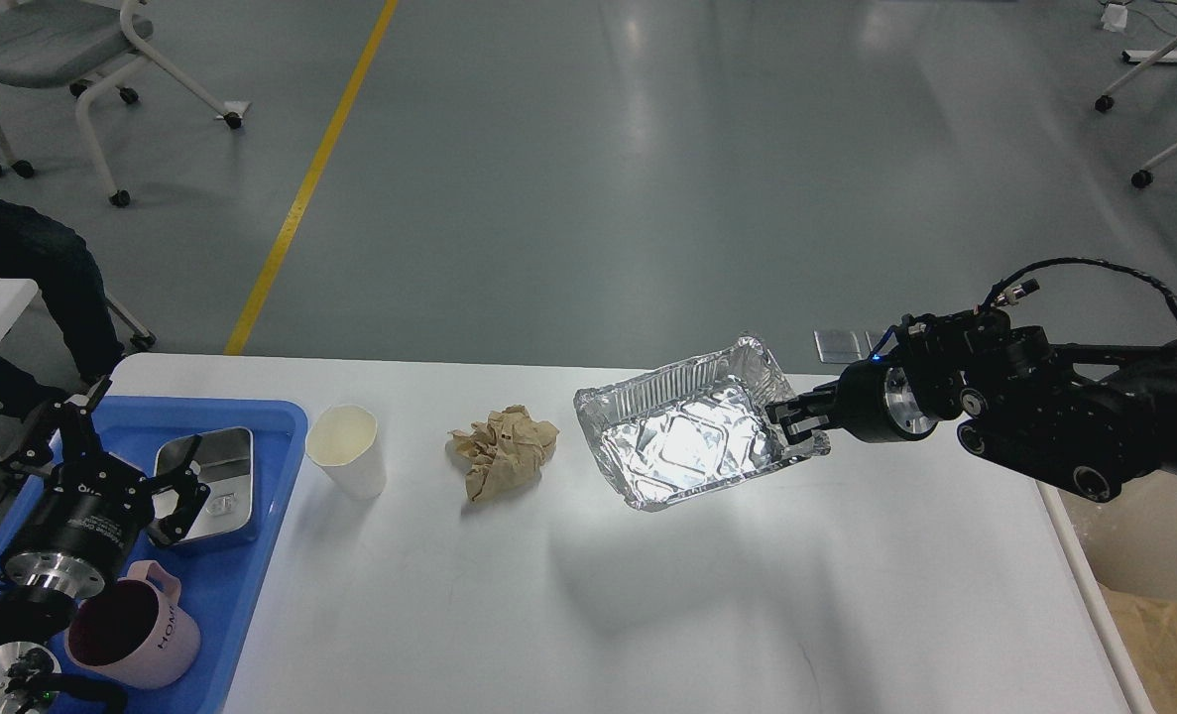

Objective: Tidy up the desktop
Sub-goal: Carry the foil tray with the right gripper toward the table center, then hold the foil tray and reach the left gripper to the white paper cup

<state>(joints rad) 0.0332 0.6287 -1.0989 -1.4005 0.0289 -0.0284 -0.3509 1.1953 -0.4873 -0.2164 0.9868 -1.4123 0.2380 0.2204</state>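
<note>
The white desktop [647,615] fills the lower view. My right gripper [791,420] is shut on the right rim of a crumpled foil tray [687,441] and holds it well above the desktop, right of the middle. A crumpled brown paper ball [504,451] lies left of the foil tray. A cream paper cup [347,450] stands further left. My left gripper [112,466] is open and empty over the blue tray [251,555] at the left edge.
The blue tray holds a square metal dish [213,471] and a pink mug [137,635]. A beige bin with brown paper [1158,645] sits off the desktop's right edge. Chairs stand on the floor beyond.
</note>
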